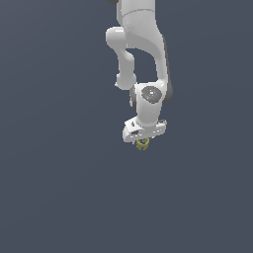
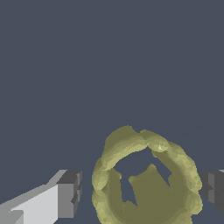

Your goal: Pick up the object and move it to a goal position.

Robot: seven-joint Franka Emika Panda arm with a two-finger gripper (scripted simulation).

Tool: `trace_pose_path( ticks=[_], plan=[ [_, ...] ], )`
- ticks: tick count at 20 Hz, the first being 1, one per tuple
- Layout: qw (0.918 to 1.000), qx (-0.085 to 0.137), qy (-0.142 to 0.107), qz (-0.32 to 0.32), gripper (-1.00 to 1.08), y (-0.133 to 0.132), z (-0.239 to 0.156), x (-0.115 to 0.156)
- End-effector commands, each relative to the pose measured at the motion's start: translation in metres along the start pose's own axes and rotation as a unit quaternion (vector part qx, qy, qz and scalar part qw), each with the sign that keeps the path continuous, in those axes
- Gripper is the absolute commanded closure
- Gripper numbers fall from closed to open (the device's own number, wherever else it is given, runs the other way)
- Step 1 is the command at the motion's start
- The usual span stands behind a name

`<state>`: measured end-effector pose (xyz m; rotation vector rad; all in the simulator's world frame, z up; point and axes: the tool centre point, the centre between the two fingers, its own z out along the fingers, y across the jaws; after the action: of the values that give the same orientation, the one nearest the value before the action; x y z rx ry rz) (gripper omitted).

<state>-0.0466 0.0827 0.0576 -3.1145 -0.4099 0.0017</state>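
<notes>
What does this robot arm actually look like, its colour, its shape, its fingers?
The arm is smooth white, built of rounded, bulging segments, with a grey round cap at one joint and dark shading behind. It ends in a flat white gripper. Its fingers are blocky, white with dark grey tips. No cables or markings show.

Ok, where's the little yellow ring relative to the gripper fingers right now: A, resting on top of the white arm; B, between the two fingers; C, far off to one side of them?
B: in the wrist view the yellow ring sits between the two fingers, with gaps showing on both sides.
</notes>
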Motion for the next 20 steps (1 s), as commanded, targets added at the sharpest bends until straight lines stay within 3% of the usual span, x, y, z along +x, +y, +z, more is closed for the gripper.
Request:
trace_pose_path(
  ticks=[1, 6, 7, 20],
  plan=[
    [1.0000, 0.000, 0.000, -0.001, -0.92, -0.0003, 0.0100, 0.0000],
    [1.0000, 0.000, 0.000, -0.001, -0.92, 0.0000, 0.0169, 0.0008],
    [1.0000, 0.000, 0.000, -0.001, 1.08, 0.0000, 0.0169, 0.0008],
    [1.0000, 0.000, 0.001, -0.001, 1.08, 0.0029, 0.0141, -0.0005]
  ],
)
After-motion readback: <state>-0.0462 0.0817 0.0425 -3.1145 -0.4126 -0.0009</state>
